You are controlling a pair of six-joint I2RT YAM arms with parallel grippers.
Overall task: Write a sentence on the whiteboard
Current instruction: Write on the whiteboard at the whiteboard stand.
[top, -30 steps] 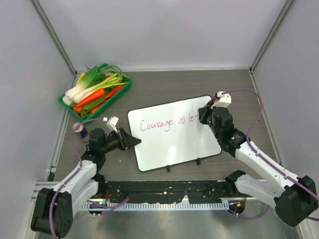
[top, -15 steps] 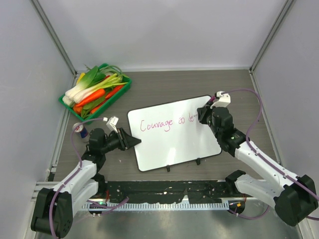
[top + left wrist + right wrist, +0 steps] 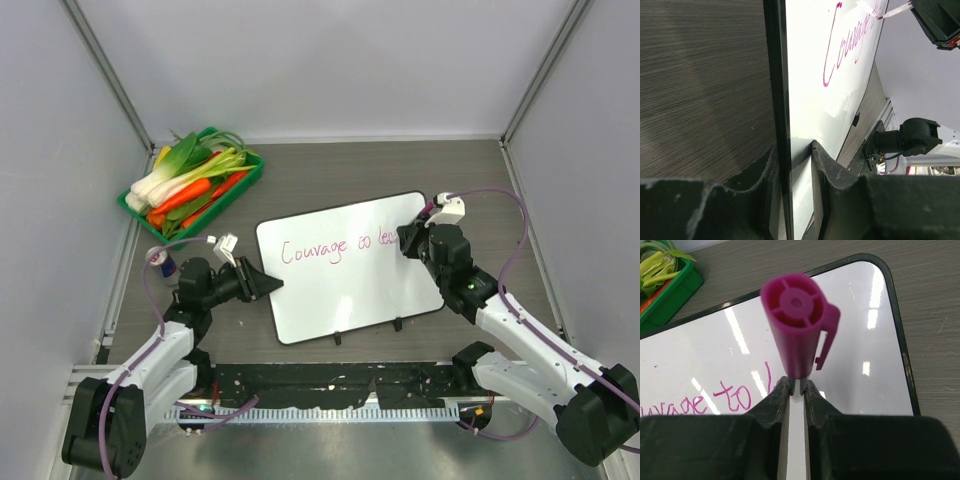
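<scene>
Your right gripper [image 3: 412,240] has slid a little further along the line, and the sentence [image 3: 335,248] has gained a stroke. Your left gripper [image 3: 268,284] clamps the edge of the whiteboard [image 3: 350,295], which stands tilted between both hands. The glossy board carries thin pink cursive, roughly "Courage to le", ending at your right gripper, which pinches a magenta marker [image 3: 797,325]. You're mid-word, so next carry the tip onward into the bare white.

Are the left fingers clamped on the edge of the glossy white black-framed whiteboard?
Yes, the left fingers straddle the black frame of the whiteboard.
</scene>
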